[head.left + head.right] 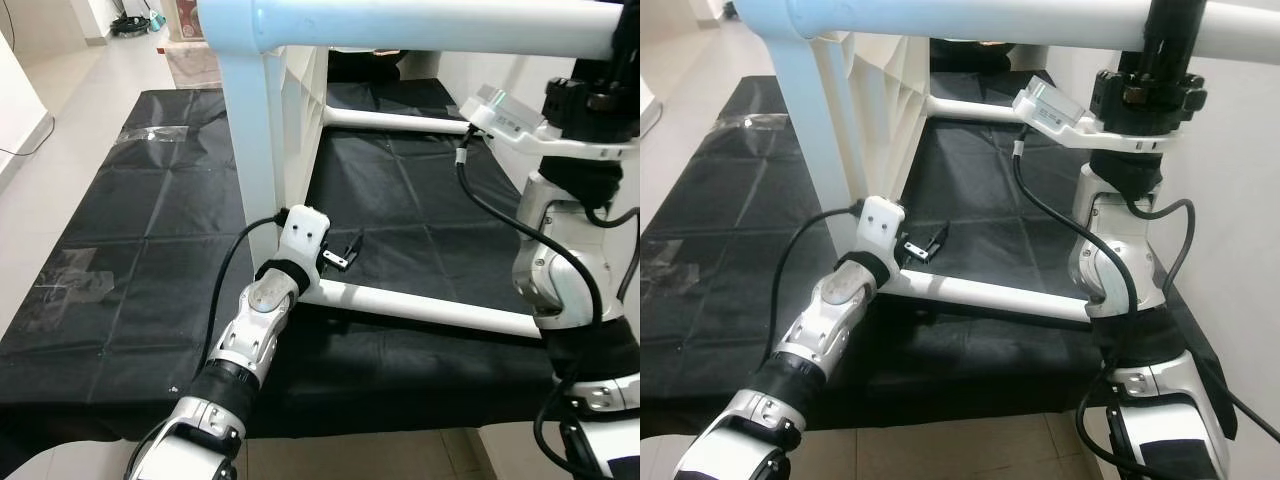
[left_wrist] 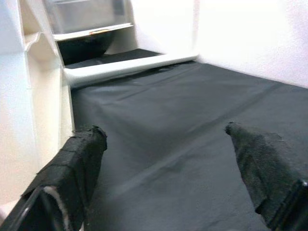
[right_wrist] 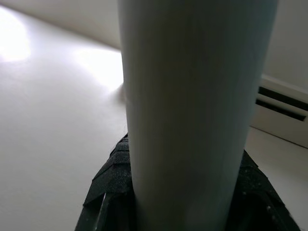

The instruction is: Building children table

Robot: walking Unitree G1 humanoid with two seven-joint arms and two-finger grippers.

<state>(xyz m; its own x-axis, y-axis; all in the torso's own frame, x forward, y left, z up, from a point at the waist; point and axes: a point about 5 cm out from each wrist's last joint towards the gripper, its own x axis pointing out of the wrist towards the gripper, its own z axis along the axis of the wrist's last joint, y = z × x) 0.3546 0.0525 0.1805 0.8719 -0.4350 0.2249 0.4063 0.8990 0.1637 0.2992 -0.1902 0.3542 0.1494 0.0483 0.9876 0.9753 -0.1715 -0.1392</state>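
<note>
Nearest, my left claw (image 1: 350, 250) hangs released just past the near lower leg of the white frame (image 1: 262, 150), its fingers (image 2: 79, 159) spread over the black sheet (image 1: 150, 250) and touching nothing. The frame lies on its side on that sheet, its ribbed top panel (image 1: 880, 110) standing upright at left and a leg (image 1: 420, 25) running across above. Up at right, my right claw (image 1: 1165, 45) is clenched around that leg (image 3: 192, 106). The far lower leg joins the panel behind. I judge the build well along: panel and legs look joined; turning it upright seems left.
</note>
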